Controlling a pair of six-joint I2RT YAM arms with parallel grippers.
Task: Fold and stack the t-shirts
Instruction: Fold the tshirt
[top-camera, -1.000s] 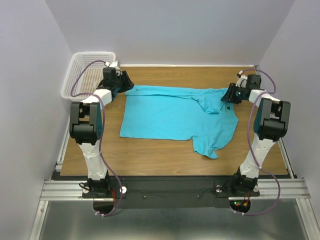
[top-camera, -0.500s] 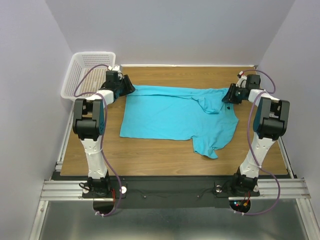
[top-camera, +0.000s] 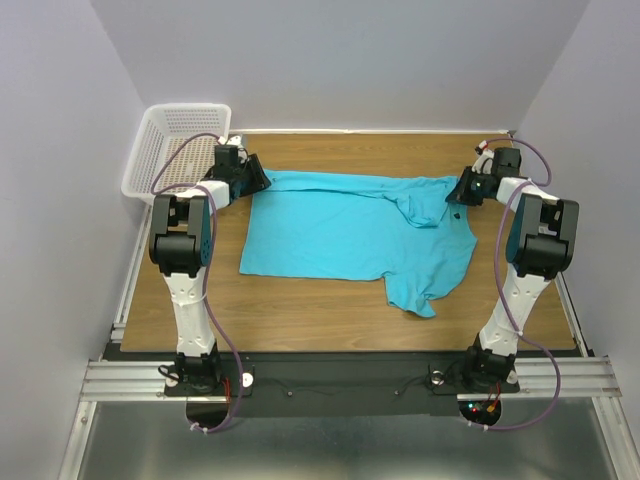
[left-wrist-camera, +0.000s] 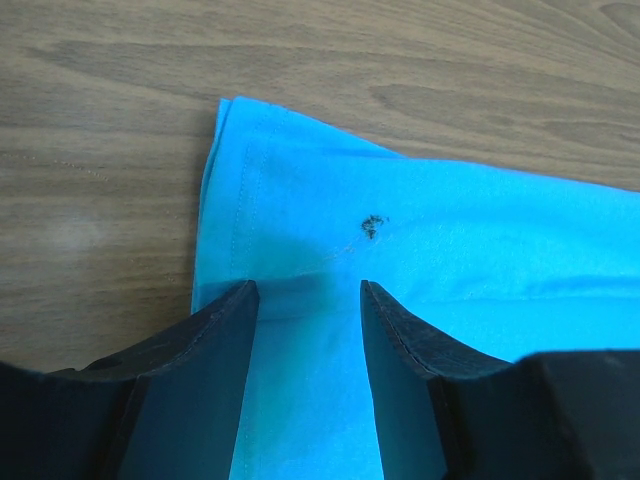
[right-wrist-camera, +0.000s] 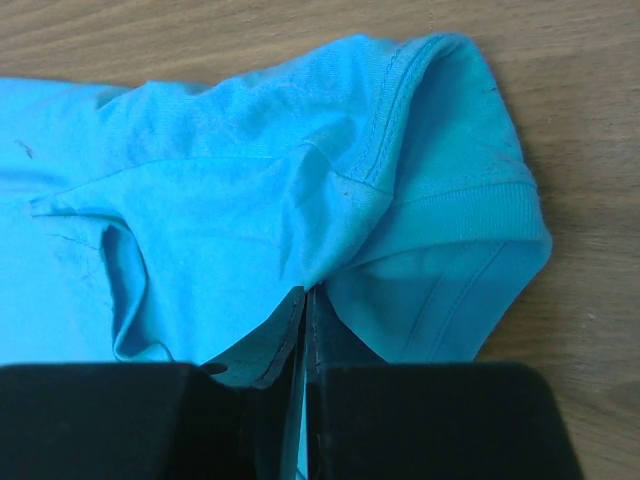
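The shirt (top-camera: 350, 230) lies spread mid-table (top-camera: 300, 310); the right gripper (right-wrist-camera: 305, 305) is pinched shut on its far right fold; the left gripper (left-wrist-camera: 305, 292) stands open astride the far left corner, holding nothing; lifting now would likely drag it lopsided.

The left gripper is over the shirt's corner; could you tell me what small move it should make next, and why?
Probably close the left gripper on the t-shirt: its jaws stand open over the hemmed corner, while the right gripper is pinched shut on cloth at the opposite end, so both ends could lift together.
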